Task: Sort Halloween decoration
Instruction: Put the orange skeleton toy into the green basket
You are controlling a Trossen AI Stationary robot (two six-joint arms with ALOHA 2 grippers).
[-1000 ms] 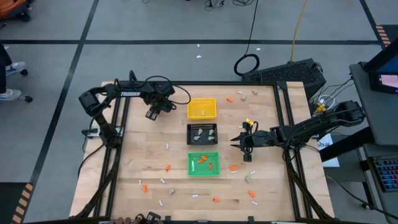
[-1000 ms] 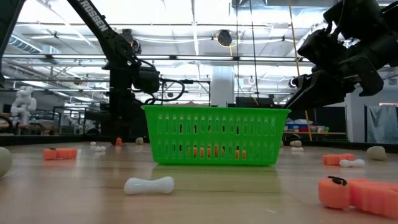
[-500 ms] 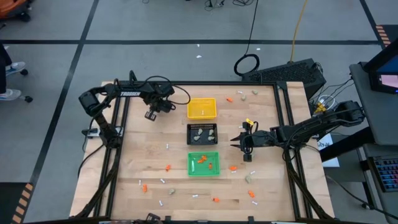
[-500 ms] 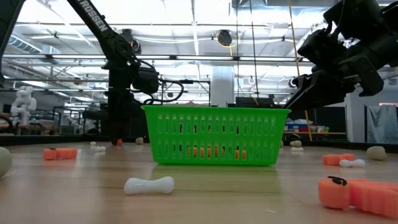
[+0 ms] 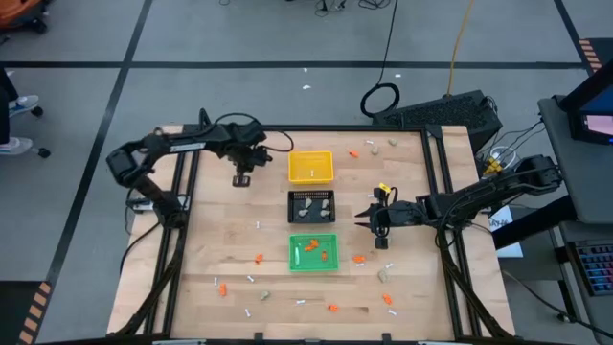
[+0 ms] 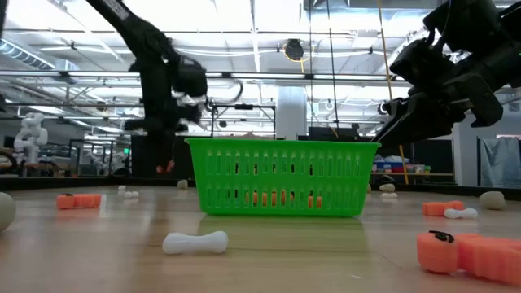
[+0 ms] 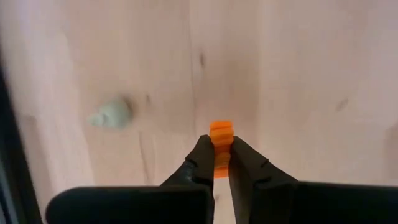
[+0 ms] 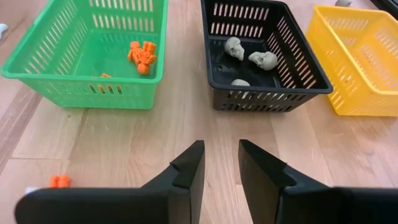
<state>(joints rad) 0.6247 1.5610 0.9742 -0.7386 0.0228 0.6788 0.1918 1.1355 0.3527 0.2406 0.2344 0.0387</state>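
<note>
Flanking the black tray (image 5: 312, 206), yellow tray (image 5: 311, 167) and green tray (image 5: 314, 252)

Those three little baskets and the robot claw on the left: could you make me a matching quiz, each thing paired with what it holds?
Things:
1. green basket
2. black basket
3. yellow basket
4. left gripper

What it holds:
A. small grey skulls
B. one orange piece pinched between its fingers, above the wooden table
C. nothing that shows from the right wrist view
D. a cluster of orange pieces on its floor

Pairs: 1-D, 2-A, 3-C, 4-B
</note>
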